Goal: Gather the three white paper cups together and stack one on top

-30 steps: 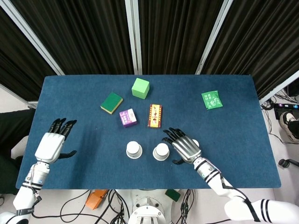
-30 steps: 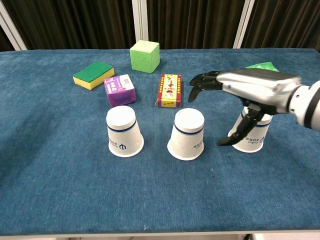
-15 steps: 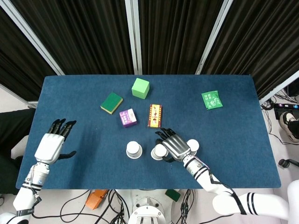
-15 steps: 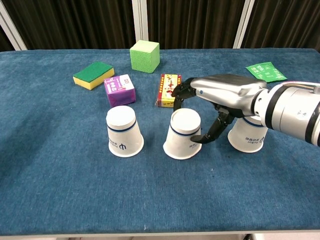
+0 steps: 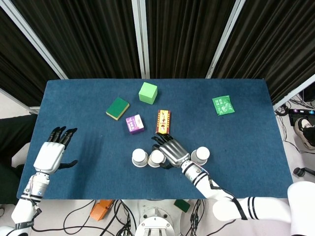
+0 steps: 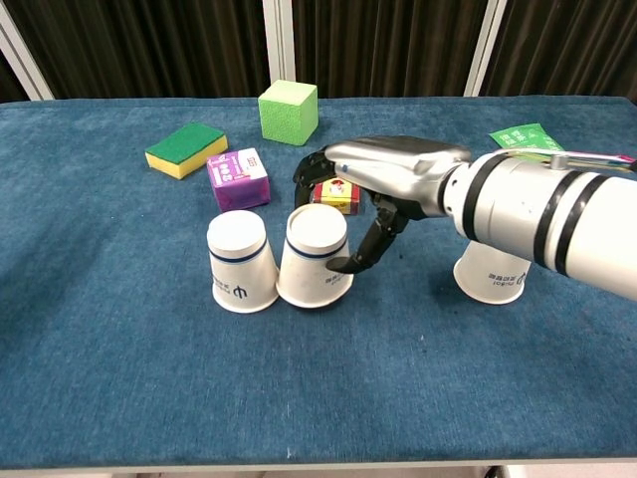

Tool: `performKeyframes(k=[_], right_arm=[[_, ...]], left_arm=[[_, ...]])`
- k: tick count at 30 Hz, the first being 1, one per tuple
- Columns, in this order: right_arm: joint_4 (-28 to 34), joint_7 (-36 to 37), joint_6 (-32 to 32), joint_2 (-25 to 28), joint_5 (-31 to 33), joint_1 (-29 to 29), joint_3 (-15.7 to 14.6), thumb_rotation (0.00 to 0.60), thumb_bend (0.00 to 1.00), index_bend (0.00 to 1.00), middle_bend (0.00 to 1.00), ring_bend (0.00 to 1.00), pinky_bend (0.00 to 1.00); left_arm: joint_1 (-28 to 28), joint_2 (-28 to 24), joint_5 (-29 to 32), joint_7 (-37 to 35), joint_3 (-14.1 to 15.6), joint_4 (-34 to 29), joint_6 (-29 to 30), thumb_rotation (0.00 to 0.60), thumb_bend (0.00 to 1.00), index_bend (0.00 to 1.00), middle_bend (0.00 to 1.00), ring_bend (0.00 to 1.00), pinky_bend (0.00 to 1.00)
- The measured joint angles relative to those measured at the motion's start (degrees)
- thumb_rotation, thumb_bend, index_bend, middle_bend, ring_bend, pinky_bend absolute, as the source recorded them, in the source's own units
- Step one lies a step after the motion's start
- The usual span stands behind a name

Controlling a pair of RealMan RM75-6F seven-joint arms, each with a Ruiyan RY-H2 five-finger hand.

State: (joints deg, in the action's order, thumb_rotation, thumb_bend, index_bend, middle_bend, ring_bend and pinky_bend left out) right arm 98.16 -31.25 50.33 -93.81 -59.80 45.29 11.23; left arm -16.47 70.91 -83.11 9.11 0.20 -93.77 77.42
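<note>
Three white paper cups stand upside down near the table's front edge. The left cup and the middle cup touch side by side, and the middle one leans slightly left. My right hand grips the middle cup, fingers curled behind it and thumb against its lower right side. The third cup stands apart to the right, partly hidden behind my right forearm in the chest view. My left hand hovers open at the table's left side, fingers spread, holding nothing.
Behind the cups lie a purple box, a red box, a green-and-yellow sponge and a light green cube. A green packet lies far right on the blue table.
My right hand left the right cup, closed around the middle cup and slid it left until it met the left cup. The left hand barely moved.
</note>
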Motion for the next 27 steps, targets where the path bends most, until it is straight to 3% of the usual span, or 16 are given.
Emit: performKeyframes(k=[9, 19, 27], right_arm=[[-0.8, -0.9, 0.7, -1.0, 2.4, 1.9, -0.7, 0.600, 0.41, 0.33, 0.18, 0.08, 0.16], [-0.1, -0.3, 1.1, -0.4, 3.0, 2.9, -1.7, 0.600, 0.41, 0.13, 0.18, 0.07, 0.12], [7.6, 1.7, 7.9, 9.0, -2.0, -1.5, -3.0, 0.600, 0.40, 0.15, 0.18, 0.07, 0.12]], left_arm=[[0.5, 0.3, -0.5, -1.0, -0.2, 0.8, -0.2, 0.600, 0.14, 0.01, 0.11, 0.05, 0.00], [0.8, 0.6, -0.8, -1.7, -0.7, 1.6, -0.5, 0.600, 0.14, 0.01, 0.11, 0.05, 0.00], [0.8, 0.3, -1.1, -2.3, -1.0, 1.9, -0.7, 0.600, 0.14, 0.01, 0.11, 0.05, 0.00]])
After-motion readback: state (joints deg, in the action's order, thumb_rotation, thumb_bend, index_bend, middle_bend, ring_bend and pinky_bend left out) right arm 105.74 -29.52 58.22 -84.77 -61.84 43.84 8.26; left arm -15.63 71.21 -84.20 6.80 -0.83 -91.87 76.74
